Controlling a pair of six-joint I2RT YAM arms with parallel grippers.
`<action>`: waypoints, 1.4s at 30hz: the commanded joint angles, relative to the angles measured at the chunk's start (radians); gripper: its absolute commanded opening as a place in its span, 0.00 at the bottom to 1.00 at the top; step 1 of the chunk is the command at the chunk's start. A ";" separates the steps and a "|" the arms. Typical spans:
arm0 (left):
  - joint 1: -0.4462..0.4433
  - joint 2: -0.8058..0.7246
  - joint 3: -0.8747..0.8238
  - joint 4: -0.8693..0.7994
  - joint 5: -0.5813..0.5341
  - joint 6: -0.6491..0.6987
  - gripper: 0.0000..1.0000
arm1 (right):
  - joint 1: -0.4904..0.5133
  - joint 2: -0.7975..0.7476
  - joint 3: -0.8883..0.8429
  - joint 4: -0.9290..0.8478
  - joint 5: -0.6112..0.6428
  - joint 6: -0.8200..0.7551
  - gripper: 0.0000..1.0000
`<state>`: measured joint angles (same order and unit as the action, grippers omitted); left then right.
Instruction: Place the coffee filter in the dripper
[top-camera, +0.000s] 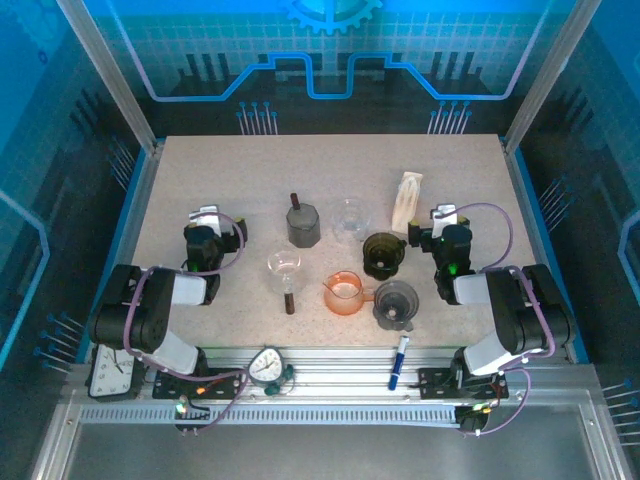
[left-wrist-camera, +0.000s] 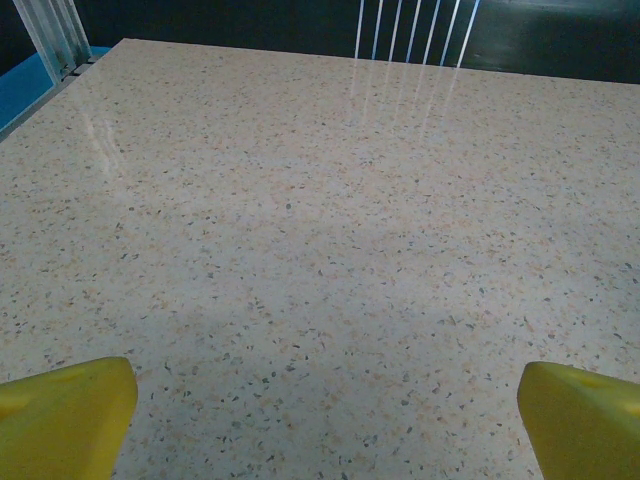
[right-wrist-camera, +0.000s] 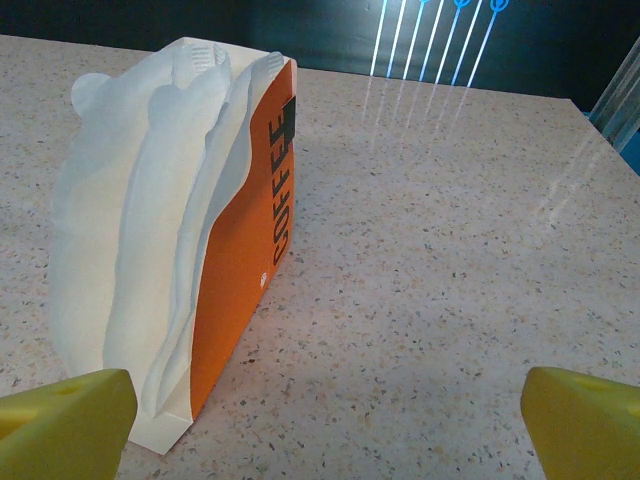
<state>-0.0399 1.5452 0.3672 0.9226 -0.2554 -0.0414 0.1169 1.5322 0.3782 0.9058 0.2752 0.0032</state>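
The speckled, stone-look table (top-camera: 200, 170) is smooth enough to throw back the lights at its far edge. The brewing gear is bunched in the middle, probably so either arm can reach it.

From the table's centre, the left gripper (top-camera: 207, 216) sits at 9 o'clock. Its yellow fingertips (left-wrist-camera: 60, 410) are spread wide over bare tabletop with nothing between them. The right gripper (top-camera: 446, 216) sits at 3 o'clock, likewise spread wide and empty, nose pointed at the filter pack (right-wrist-camera: 180, 230). I would guess it is lined up to take a filter.

That pack stands upright at 2 o'clock from centre (top-camera: 408, 198), at 11 o'clock from the right gripper. It is an orange card sleeve printed COFFEE, holding thin white paper filters with soft, wavy edges that fan loosely out of its open side. They look flimsy and likely to lift more than one at a time.

The dark dripper (top-camera: 383, 252), funnel-shaped and glossy, sits at 3 o'clock just off centre, near the pack. I judge it the target, though a grey dripper (top-camera: 396, 303) at 5 o'clock could serve too. No filter is in either.
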 joint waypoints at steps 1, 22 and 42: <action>0.005 0.006 0.005 0.020 0.018 0.025 0.99 | -0.009 0.008 0.002 0.018 -0.011 0.002 1.00; 0.005 0.006 0.007 0.019 0.020 0.025 0.99 | -0.040 0.002 0.004 0.005 -0.066 0.021 1.00; 0.003 -0.270 0.025 -0.226 -0.031 -0.003 0.99 | -0.024 -0.168 0.046 -0.218 -0.006 0.028 1.00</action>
<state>-0.0402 1.3102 0.3798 0.7490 -0.2581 -0.0429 0.0841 1.4273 0.3840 0.7841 0.2214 0.0189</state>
